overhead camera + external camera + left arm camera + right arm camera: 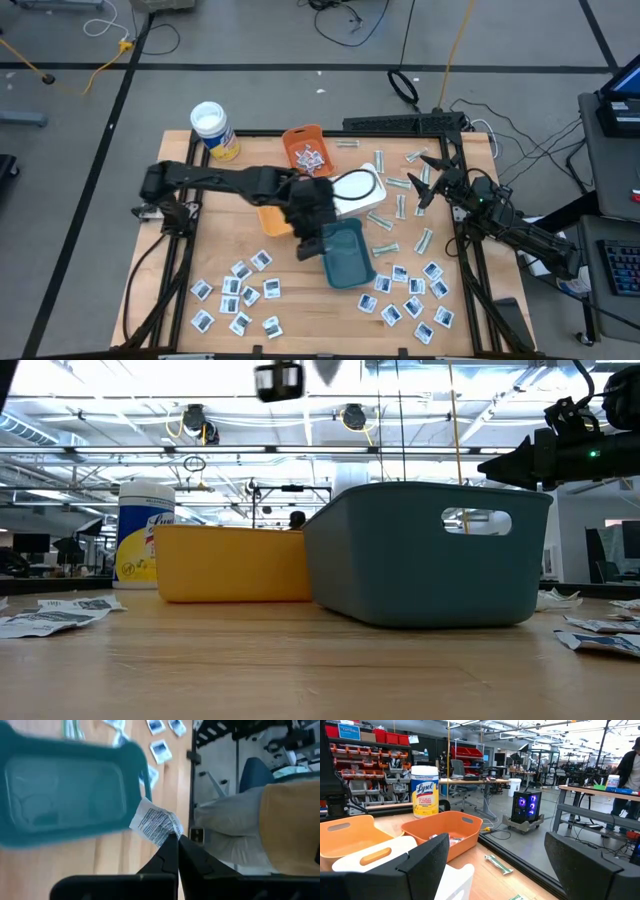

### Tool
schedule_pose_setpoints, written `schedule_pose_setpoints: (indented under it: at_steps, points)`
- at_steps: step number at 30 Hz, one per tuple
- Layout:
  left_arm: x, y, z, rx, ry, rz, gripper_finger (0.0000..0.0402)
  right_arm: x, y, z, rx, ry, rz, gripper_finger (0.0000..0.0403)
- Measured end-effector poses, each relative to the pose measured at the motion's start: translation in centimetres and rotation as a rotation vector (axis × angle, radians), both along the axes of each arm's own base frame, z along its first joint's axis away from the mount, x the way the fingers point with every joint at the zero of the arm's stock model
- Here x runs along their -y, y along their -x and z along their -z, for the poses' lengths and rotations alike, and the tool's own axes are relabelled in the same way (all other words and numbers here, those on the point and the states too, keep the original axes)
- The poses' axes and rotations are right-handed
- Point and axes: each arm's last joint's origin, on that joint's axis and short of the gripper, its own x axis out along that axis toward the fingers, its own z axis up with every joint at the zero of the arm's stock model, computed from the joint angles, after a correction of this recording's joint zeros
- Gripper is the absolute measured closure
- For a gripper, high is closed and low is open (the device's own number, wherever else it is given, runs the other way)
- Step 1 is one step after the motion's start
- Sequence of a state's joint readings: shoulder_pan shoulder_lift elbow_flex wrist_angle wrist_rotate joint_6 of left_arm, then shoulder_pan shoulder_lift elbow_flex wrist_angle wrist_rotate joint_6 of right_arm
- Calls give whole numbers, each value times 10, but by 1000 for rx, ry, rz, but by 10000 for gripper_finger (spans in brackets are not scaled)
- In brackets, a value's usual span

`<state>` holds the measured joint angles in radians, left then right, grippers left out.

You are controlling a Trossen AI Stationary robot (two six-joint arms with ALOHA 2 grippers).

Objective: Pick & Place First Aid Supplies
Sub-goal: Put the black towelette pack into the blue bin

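Sachet [156,822], white printed paper: light, floppy; left gripper [177,840] pinches one corner above teal plastic tray [65,795]. Right gripper [428,178] wide, empty.

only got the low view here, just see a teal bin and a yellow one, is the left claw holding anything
Observer: Yes. The left claw is shut on a white printed sachet, held by its corner just past the rim of the teal tray.
Operator: anything in that teal bin yet
Observer: The left wrist view shows its floor bare.
Operator: where's the right arm
Observer: The right claw hangs open near the table's far right side, above the scattered pale strips.
Operator: any trays i can't see behind these two
Observer: Yes, an orange tray at the far edge already has packets in it, and a white tray sits beside the teal one.
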<state>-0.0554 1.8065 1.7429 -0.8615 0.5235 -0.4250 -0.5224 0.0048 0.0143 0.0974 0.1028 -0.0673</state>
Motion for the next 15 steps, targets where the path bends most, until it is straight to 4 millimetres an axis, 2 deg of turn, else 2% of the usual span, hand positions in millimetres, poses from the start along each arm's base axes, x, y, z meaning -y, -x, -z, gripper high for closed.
schedule_pose_setpoints:
  at_steps: [7,10,15]
  points:
    - [-9,-48,12,9,-88,-78,401,0,0,0,0,0,0,80]
    - [-12,-62,27,-22,-127,-117,401,0,0,0,0,-1,0,80]
    - [-12,-74,58,-112,-190,-179,401,0,0,0,0,-1,0,80]
